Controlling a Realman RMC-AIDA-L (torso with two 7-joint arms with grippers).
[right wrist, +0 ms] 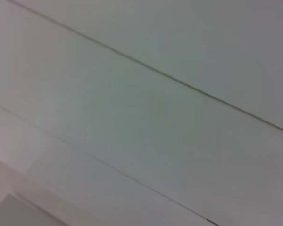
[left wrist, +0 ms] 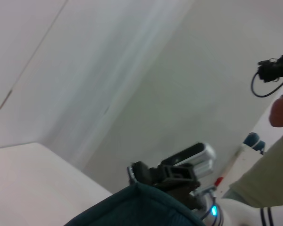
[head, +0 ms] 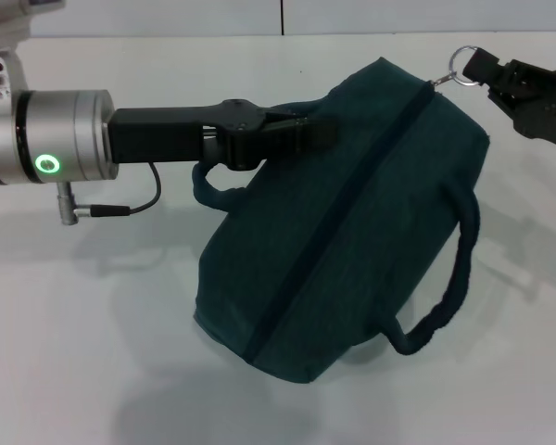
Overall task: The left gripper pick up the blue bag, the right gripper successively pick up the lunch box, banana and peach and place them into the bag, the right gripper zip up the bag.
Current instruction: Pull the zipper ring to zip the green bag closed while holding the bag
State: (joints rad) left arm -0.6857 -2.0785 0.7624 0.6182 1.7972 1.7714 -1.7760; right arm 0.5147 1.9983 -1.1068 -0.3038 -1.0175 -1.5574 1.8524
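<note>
On the left: pinches the top edge of the blue bag [head: 352,222] with the left gripper [head: 292,134], squeezed shut on the cloth just above one rope handle [head: 213,185]. In the middle: hangs tilted over the white table [head: 74,352], with the dark zip line looking closed from end to end. On the right: holds the metal zip ring [head: 458,61] in the right gripper [head: 482,67], clamped on it at the bag's far corner.

To do this well: hold the cloth firm, pull the ring straight along the zip, no yanking, check the end is shut.

Around: second handle [head: 445,297] hanging clear of the zip. No lunch box, banana or peach in sight; maybe inside, can't tell. Nothing in the way.
</note>
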